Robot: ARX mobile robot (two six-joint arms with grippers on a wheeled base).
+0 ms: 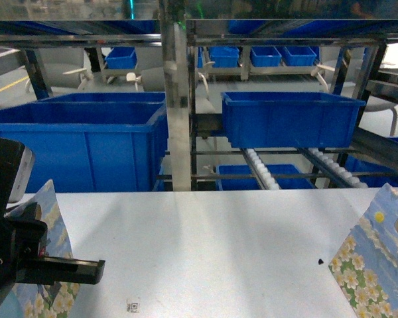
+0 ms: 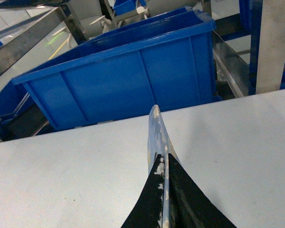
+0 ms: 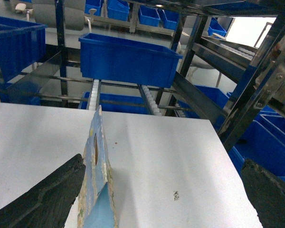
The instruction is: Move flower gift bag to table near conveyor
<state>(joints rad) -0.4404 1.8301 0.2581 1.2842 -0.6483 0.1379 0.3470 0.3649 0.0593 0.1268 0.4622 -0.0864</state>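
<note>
In the head view, the left gripper [image 1: 53, 268] is pinching one flower bag [image 1: 50, 252] at the near left of the tabletop [image 1: 205, 252], while a second bag [image 1: 378, 258] is standing at the near right; the conveyor [image 1: 265, 169] with blue bins [image 1: 288, 119] is sitting beyond the far edge. The left wrist view is showing what the head cannot: both fingers [image 2: 149, 204] clamped flat on the bag's thin top edge [image 2: 157, 137]. The right wrist view is showing the right gripper [image 3: 161, 199] spread wide, one finger just beside the second bag [image 3: 97, 166], grasping nothing. The bags are looking light, thin and floppy, probably best held along the top by the handle cutout.
</note>
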